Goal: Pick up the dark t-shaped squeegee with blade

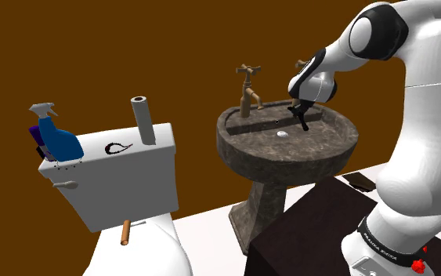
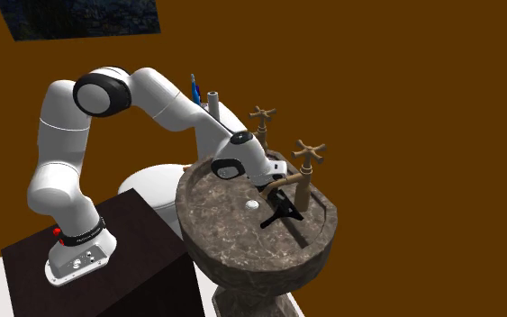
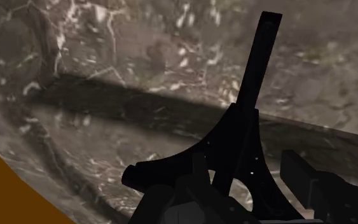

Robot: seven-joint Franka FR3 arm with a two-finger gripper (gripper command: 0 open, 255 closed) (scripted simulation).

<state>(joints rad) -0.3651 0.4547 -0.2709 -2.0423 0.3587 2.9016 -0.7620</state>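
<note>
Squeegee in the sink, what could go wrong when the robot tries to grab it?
1. The squeegee sits between the open jaws of the gripper, with a gap on one side, so closing may nudge it along the sloping sink.
2. The brown tap stands close beside the gripper; lifting might bump it.

Bathroom of a home. A pedestal sink (image 1: 234,145) of dark veined stone stands against a plain brown wall (image 1: 93,47), with two brass-coloured cross-handled taps (image 1: 247,90) on its back rim and a small pale drain (image 1: 282,133) in the basin. Beside it, toward the shoulder view's left, is a white toilet cistern (image 1: 124,184) with a flush lever (image 1: 67,185) on its front. A blue spray bottle (image 1: 58,141) stands at the lid's left edge, and a grey upright roll (image 1: 143,119) near its back right corner.
</note>
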